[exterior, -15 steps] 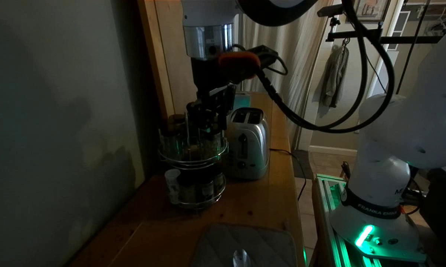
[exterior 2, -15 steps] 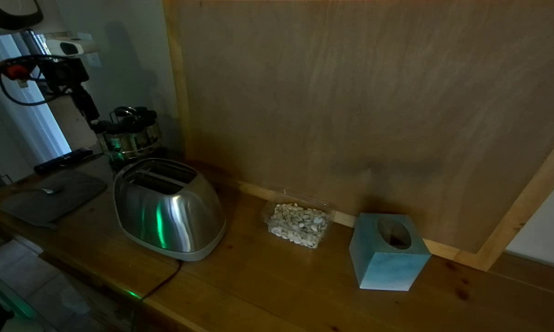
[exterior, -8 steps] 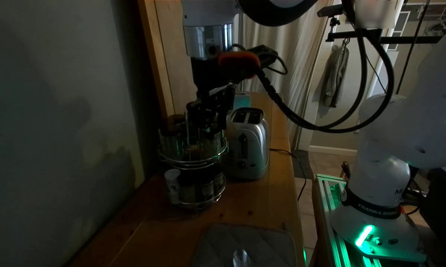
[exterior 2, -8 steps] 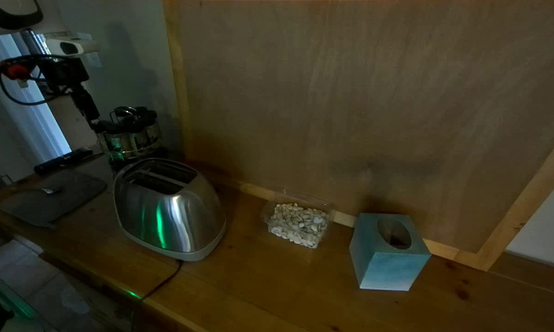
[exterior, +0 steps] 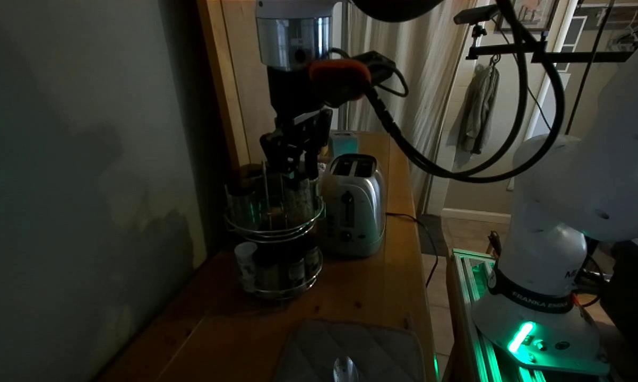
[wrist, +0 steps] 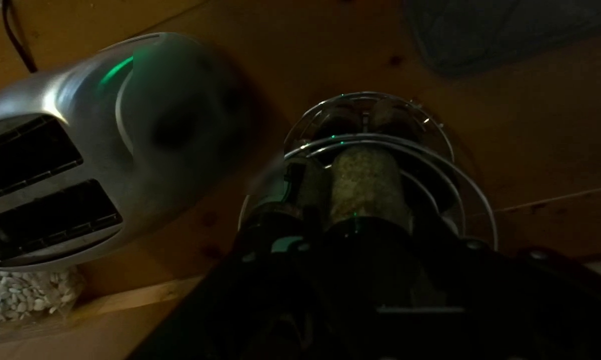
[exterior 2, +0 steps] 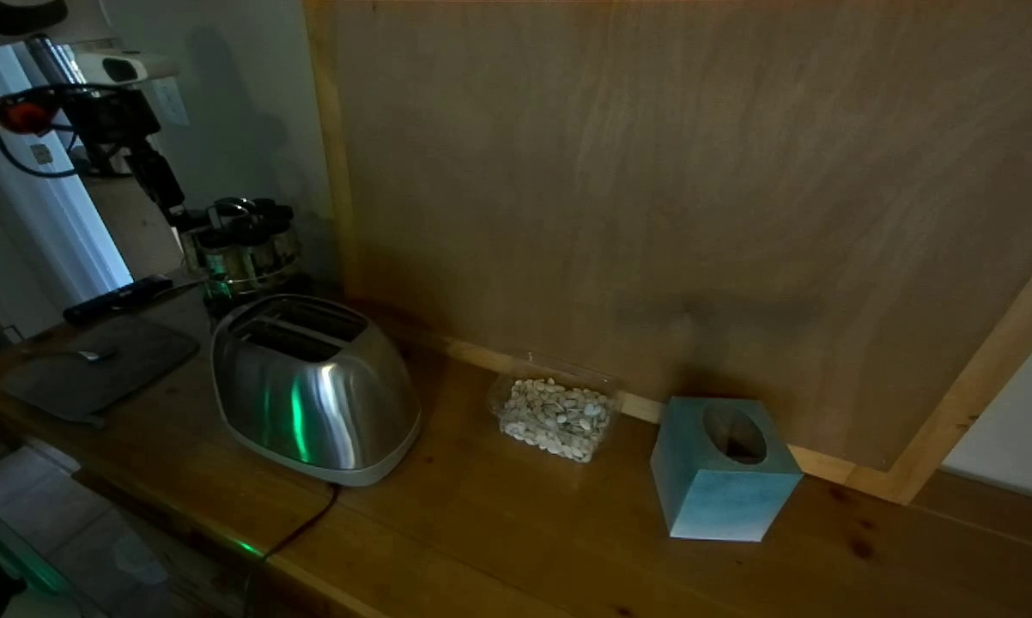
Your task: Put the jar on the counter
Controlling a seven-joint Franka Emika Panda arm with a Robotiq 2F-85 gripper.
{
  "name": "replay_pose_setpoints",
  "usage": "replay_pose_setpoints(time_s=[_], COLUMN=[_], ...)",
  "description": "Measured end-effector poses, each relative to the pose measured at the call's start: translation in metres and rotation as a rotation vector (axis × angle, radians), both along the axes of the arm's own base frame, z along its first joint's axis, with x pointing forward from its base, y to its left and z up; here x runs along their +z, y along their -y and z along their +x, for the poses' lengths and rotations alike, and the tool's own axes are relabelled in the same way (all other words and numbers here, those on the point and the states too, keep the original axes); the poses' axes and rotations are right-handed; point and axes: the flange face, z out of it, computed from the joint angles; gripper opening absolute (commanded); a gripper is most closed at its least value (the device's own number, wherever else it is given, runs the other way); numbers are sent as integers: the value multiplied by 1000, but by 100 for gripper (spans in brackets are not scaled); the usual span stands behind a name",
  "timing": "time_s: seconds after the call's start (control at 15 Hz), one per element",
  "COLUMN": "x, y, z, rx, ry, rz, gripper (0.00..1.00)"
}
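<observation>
The jar (exterior: 299,205) has a black lid and a speckled pale body, which shows in the wrist view (wrist: 366,185). My gripper (exterior: 301,174) is shut around its lid from above, and the jar hangs upright. It is slightly raised at the upper tier of the wire spice rack (exterior: 276,233), its base still within or just above the ring. In an exterior view the gripper (exterior 2: 175,216) is over the rack's toaster side. The fingertips are dark and hard to make out. The brown wooden counter (exterior: 377,286) lies below and carries the rack.
Several other jars stand in both rack tiers. A silver toaster (exterior: 353,212) stands close beside the rack, its cord over the counter edge. A grey mat (exterior: 351,345) with a spoon (exterior: 345,369) lies in front. A pebble box (exterior 2: 559,416) and blue tissue box (exterior 2: 726,472) stand beyond the toaster.
My gripper has moved up a little in the last half second. The jar has risen with it, showing more of its body above the rack ring.
</observation>
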Motion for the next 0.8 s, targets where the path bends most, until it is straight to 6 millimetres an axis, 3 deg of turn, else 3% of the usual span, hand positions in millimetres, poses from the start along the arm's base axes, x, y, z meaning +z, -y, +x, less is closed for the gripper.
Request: replay_pose_setpoints(time_s=[0.8], x=[25], y=[-18], z=[-3], rx=[74], ry=[29], rz=[-10], gripper=[24])
